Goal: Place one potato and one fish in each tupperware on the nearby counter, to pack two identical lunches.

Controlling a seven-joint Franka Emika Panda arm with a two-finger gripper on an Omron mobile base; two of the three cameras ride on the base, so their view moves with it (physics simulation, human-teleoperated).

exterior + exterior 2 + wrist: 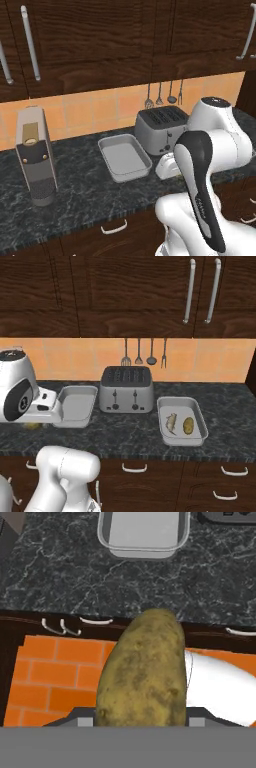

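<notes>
Potato carried above the bench edge

The end effector (142,724) is clamped on a potato (142,672); an empty tupperware (144,532) lies on the bench (60,567) ahead of it. Further right, beyond the toaster (126,388), a second tupperware (181,402) holds a fish (171,423) beside another potato (188,426).

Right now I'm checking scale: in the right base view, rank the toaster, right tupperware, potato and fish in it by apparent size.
1. toaster and right tupperware: look alike, unranked.
2. fish and potato: too close to call.
</notes>
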